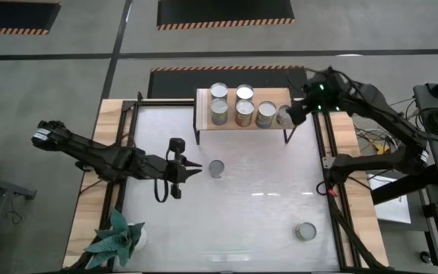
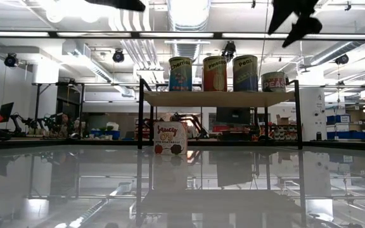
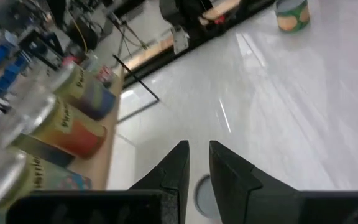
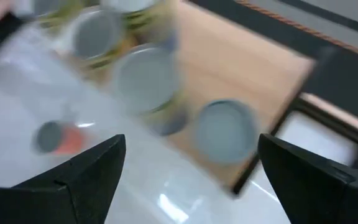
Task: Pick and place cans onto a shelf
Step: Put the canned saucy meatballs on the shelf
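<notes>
- In the high view we see the shelf (image 1: 280, 97) at the upper middle of the frame, against the far edge of the white table (image 1: 249, 228).
- We count six cans on it: two in the back row (image 1: 219, 92) (image 1: 245, 93) and four in the front row, namely (image 1: 219, 112), (image 1: 244, 113), (image 1: 266, 114) and a shorter one (image 1: 284, 115) at the right end.
- The right gripper (image 1: 293, 116) sits just beside that short end can, at the upper right of the shelf.
- In the right wrist view its fingers (image 4: 79, 171) stand wide apart, with nothing between them, and the short can (image 4: 224, 130) lies beyond the gap on the board; the view is blurred, so we think the fingers are clear of it but cannot be sure.
- The left gripper (image 1: 191, 168) is at the left centre of the high view, pointing toward a lone can (image 1: 217, 168) that stands on the table just beside its tips.
- In the left wrist view its fingers (image 3: 176, 168) show only a narrow gap and hold nothing.
- Another can (image 1: 305, 230) stands alone at the lower right of the table, well apart from the rest.
- In the low view four cans line the shelf top (image 2: 217, 98), and one can (image 2: 170, 138) stands on the table below it.
- A teal plant (image 1: 116, 237) sits at the lower left corner of the table.
</notes>
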